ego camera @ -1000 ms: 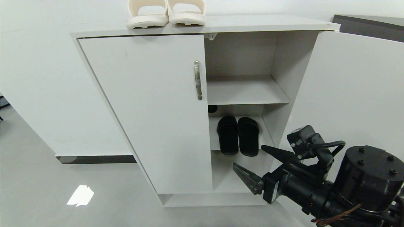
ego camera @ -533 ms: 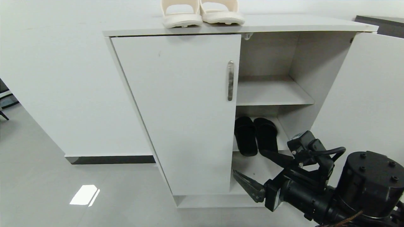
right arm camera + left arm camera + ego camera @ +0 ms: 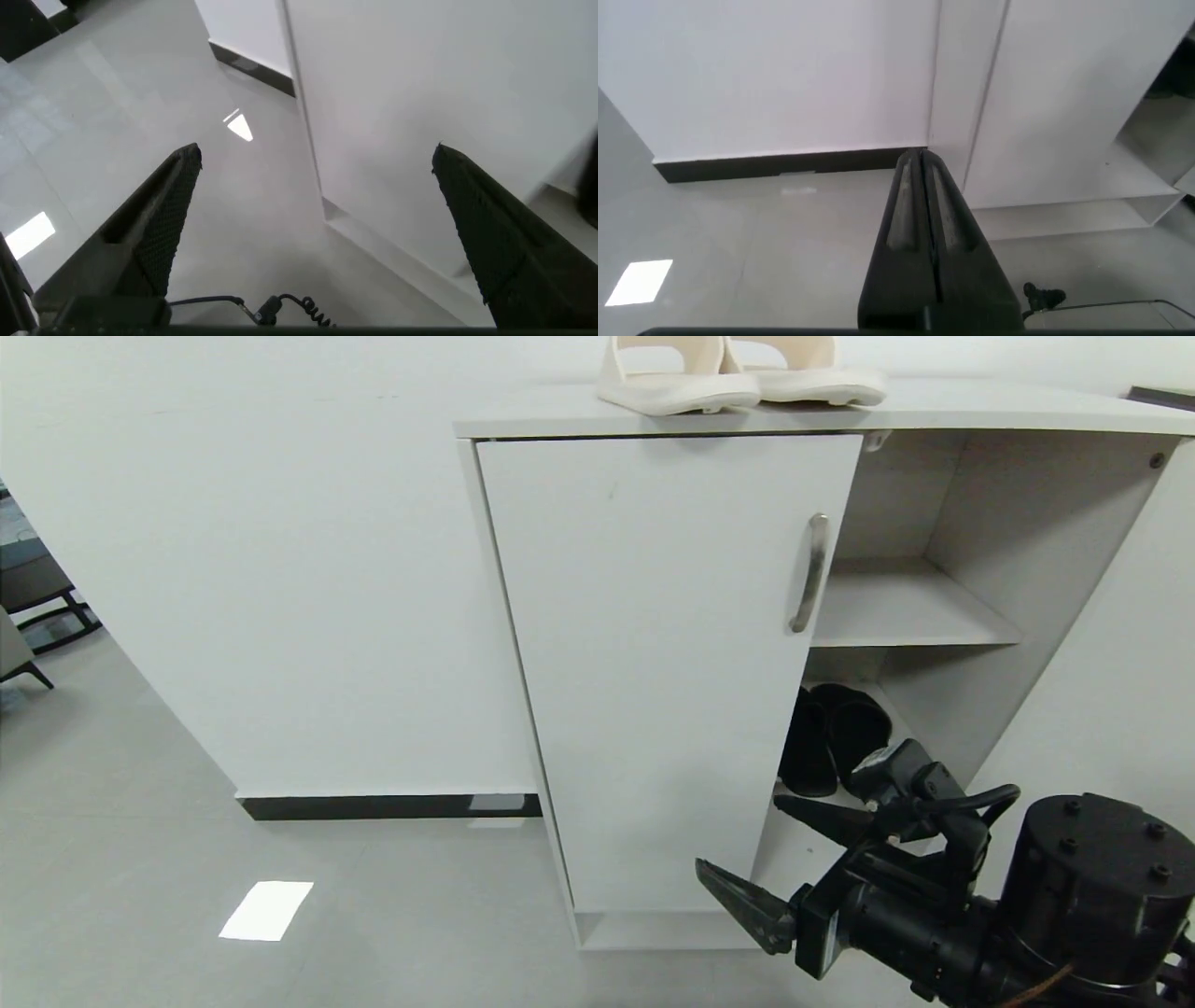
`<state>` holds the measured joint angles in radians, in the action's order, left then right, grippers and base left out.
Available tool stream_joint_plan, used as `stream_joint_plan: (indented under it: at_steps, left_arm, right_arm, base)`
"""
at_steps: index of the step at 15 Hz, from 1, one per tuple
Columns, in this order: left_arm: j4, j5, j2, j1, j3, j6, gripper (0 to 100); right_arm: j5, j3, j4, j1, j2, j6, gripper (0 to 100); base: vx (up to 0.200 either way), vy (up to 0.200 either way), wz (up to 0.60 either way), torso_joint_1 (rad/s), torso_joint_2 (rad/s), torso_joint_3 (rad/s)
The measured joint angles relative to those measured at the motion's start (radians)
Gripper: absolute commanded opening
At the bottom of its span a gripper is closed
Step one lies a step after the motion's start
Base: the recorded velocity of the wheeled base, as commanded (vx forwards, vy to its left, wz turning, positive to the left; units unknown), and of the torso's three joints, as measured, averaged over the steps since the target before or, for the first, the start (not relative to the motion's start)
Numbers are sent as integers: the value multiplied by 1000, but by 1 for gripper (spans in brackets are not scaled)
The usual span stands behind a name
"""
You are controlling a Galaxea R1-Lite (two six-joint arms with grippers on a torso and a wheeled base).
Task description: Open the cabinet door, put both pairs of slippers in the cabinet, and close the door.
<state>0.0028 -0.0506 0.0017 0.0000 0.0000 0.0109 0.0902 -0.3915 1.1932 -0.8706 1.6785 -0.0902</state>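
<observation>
Cream foam slippers sit side by side on the flat top of the white wooden cabinet, up at 1 o'clock. A black rubber pair lies low inside it, at about 4 o'clock, half behind the shut left door with its silver bar handle. The right door stands open. The right hand hangs at 5 o'clock, spread wide and holding nothing. The left hand is pressed closed and empty. I think the pair on top comes next. A hand must lift high, pinch them, and bring them down inside.
</observation>
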Motion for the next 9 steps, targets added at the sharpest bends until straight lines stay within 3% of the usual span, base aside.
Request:
stream_joint_plan:
  at_steps: [7,9]
  left_arm:
    - [0,0,0,0,0,-1,0]
    - [1,0,0,0,0,0,0]
  right_arm:
    - [-20,1,0,6,4,-2,100]
    - [-27,3,-1,10,4,-3,100]
  base:
    - [0,0,0,0,0,0]
    - [0,0,0,58,-217,-168]
